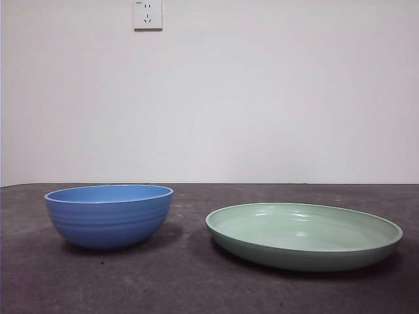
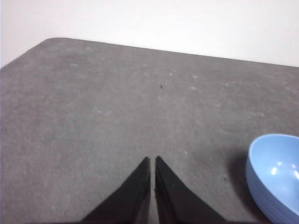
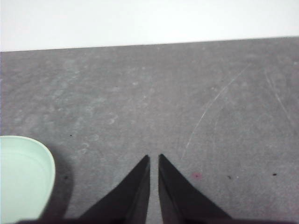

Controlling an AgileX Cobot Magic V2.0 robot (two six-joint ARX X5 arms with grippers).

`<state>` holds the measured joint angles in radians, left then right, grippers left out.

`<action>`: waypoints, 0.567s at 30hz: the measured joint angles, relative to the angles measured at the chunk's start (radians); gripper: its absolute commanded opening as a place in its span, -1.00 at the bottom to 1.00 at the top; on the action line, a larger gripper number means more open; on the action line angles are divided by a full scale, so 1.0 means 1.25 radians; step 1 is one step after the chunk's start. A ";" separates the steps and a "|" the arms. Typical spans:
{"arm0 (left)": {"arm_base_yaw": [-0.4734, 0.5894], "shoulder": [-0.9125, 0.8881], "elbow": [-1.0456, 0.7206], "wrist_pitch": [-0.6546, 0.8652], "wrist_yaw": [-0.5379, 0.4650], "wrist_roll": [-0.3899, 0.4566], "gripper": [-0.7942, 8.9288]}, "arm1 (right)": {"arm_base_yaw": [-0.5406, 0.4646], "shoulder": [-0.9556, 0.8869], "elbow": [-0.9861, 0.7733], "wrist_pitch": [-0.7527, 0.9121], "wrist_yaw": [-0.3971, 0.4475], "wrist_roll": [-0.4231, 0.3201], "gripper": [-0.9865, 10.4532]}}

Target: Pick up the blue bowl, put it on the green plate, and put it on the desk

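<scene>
Blue bowl (image 1: 109, 216) standing upright on the desk (image 1: 196, 288), empty, with faint horizontal ridges around its outside. The green plate (image 1: 304, 237) lies flat on the desk beside the bowl, apart from it, a strip of bare tabletop between the two; the plate is much the wider and shallower. Behind the bowl the desk ends at a white wall carrying a white electrical socket (image 1: 148, 14) high above the bowl. Left gripper (image 2: 153, 161): jaws together, tips nearly meeting, above bare desk with the bowl's rim (image 2: 275, 175) near it to one side, not touching. Right gripper (image 3: 153, 159): jaws likewise together, holding nothing, above bare desk away from the bowl, the plate's edge (image 3: 23, 177) near it.
</scene>
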<state>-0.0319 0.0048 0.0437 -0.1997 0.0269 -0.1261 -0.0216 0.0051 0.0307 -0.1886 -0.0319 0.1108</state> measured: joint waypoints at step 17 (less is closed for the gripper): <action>-0.026 0.190 0.329 -0.020 0.057 -0.082 -0.80 | 0.000 0.221 0.349 -0.130 -0.137 0.164 -0.78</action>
<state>-0.0643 0.2424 0.4553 -0.2253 0.0978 -0.2287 -0.0216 0.2813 0.4671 -0.3511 -0.2028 0.3153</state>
